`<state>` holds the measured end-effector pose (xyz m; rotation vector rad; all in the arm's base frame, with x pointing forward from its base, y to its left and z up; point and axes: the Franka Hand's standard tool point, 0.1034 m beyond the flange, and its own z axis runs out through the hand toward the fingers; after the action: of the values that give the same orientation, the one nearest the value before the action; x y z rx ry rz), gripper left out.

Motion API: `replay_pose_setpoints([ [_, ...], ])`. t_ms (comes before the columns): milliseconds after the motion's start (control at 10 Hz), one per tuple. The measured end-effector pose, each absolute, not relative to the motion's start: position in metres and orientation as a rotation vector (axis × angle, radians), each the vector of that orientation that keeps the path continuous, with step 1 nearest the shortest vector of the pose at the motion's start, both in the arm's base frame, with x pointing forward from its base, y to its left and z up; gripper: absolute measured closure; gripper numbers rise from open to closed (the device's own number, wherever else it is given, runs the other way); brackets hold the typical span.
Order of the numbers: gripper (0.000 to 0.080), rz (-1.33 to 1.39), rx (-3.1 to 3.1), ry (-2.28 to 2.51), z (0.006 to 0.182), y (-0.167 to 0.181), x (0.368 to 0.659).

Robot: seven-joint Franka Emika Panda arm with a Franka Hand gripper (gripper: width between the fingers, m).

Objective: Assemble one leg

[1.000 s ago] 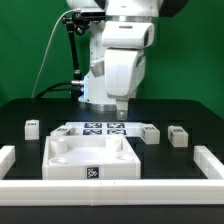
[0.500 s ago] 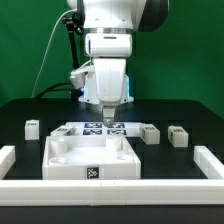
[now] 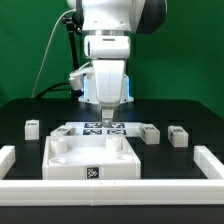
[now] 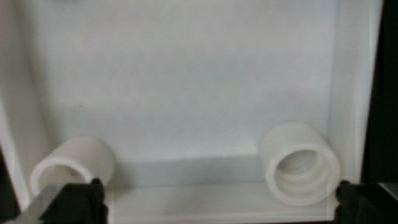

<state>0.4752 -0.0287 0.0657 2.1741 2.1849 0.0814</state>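
Observation:
Four small white legs with tags stand on the black table: two [image 3: 32, 127] at the exterior view's left and two [image 3: 150, 133] [image 3: 178, 135] at its right. My gripper [image 3: 107, 108] hangs above the far edge of the large white tray-like part [image 3: 60, 158], away from all the legs. In the wrist view the gripper [image 4: 222, 206] is open and empty, with one dark fingertip [image 4: 68, 205] at each side. Under it lies the tray part's floor [image 4: 196, 90] with two round sockets [image 4: 75, 166] [image 4: 299, 166].
The marker board [image 3: 98, 128] lies flat behind the tray part, under the gripper. A white rail [image 3: 150, 190] runs along the table's front, with raised ends at the exterior view's left [image 3: 7, 157] and right [image 3: 212, 160].
The arm has shifted toward the exterior view's left and the wrist has turned, over the first half second. Since then it has kept moving. No part has moved.

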Motion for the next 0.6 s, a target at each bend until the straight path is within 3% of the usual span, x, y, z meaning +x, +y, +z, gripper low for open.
replay_pose_setpoints([
  [200,0.015,0.054,2.223,2.164,0.051,-0.035,0.455],
  [600,0.015,0.003,2.268,2.185,0.02,-0.047,0.442],
])
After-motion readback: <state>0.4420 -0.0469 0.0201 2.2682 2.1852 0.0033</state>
